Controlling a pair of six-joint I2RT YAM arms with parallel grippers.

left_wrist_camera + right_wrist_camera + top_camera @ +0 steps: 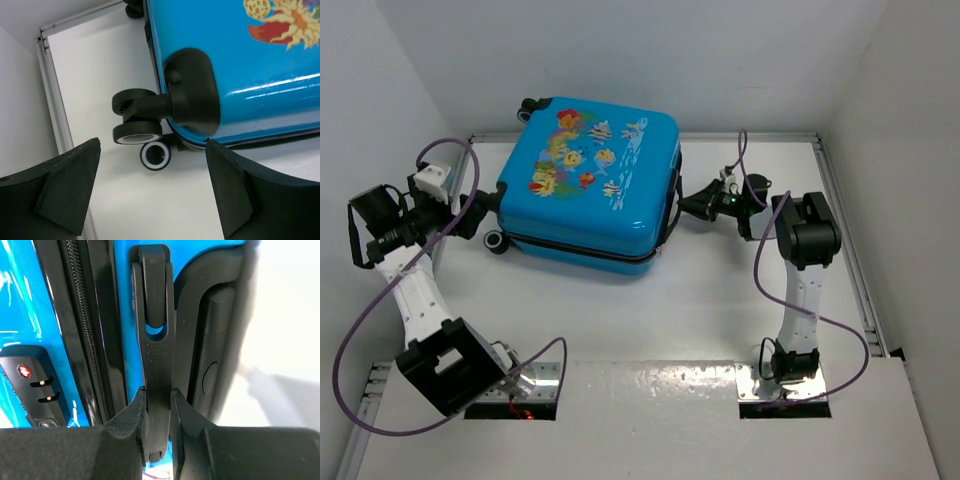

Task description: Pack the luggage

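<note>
Your right end effector (157,397) is pinching the black strap (152,300) on the luggage (590,180), while your left end effector (152,145) is hanging spread wide by the wheels (136,132), touching nothing.

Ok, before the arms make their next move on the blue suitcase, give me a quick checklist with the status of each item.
1. Right tool clamped on the carry handle: ok.
2. Left tool open and holding nothing: ok.
3. Left tool clear of the wheels: ok, they sit beyond its fingertips, untouched.
4. Luggage lying flat on the table, shells together: ok.
5. Zipper run fully round: cannot tell, only a short stretch shows.
6. Items packed inside: cannot tell, the closed shell hides the interior.
</note>
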